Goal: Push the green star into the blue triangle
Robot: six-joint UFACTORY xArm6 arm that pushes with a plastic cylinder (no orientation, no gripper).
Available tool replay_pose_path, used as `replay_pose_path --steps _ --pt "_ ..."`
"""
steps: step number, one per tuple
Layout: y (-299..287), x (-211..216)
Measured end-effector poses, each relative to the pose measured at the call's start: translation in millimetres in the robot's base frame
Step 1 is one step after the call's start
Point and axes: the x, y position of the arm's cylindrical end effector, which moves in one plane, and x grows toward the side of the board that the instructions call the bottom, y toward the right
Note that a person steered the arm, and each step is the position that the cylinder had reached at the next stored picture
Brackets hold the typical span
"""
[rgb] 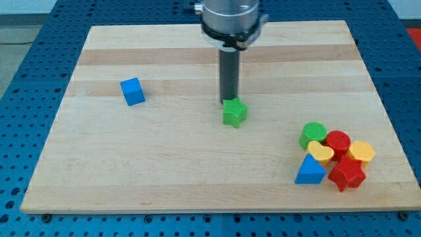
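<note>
One nudge off-centre and the green star [234,112], mid-frame, could spin past the blue triangle [310,171] at lower right; my tip [228,101], a bare rod gripping nothing, touches its upper-left edge.

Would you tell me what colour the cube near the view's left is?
Blue. The cube shows clearly in the camera view, alone, left of my tip and the green star.

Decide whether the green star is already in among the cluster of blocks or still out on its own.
Out on its own: the green star sits mid-board, my tip at its top edge, far from the blue triangle.
</note>
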Motion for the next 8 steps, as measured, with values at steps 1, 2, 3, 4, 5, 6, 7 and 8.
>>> replay_pose_path --steps 1,2,3,4,5,6,7,8 --pt "5.4 20.1" --pt "-8.3 20.6" --pt "-13.7 33.6" --pt "-12.6 54.6" --pt "-5.9 80.2" --pt "-4.2 94.3" --pt "-8.5 103.7" --pt "0.8 116.7"
